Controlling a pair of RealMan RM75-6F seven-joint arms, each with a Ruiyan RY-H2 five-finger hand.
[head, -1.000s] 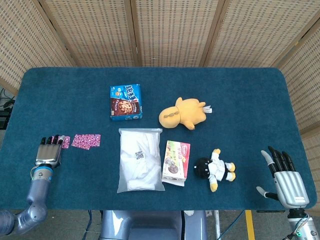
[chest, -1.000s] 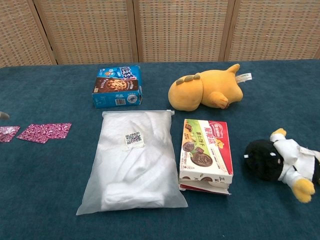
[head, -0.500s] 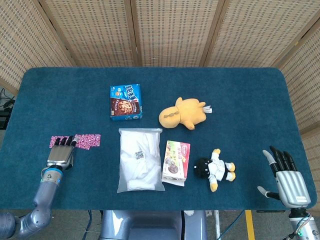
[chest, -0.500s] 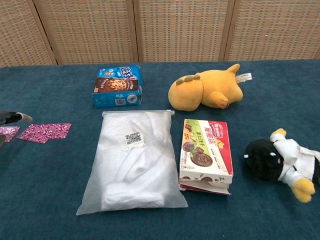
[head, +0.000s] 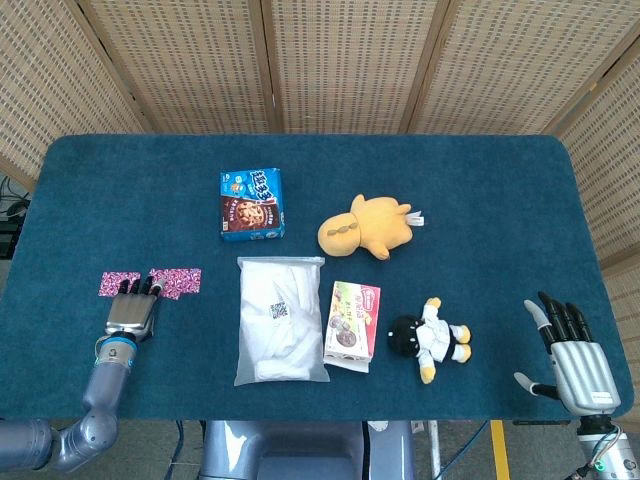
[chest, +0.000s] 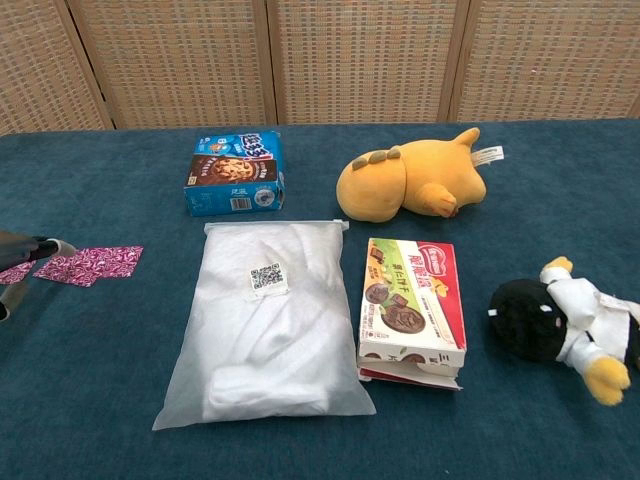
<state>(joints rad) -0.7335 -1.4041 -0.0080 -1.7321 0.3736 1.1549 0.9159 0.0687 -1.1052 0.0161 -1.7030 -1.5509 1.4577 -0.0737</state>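
While the left hand (head: 131, 312) lies flat with fingers spread, its fingertips reaching the pink wrappers (head: 175, 282) near the table's (head: 480, 200) left edge, white cloth is seen sealed inside a clear bag (head: 280, 320). The right hand (head: 572, 358) is held spread, holding nothing.

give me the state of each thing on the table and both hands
left hand: open, fingertips at the pink wrappers
right hand: open, holding nothing
pink wrappers: flat
blue cookie box: closed, lying flat
white bag: sealed, flat
chocolate box: lying flat, end flap loose
yellow plush: lying down
black plush: lying down
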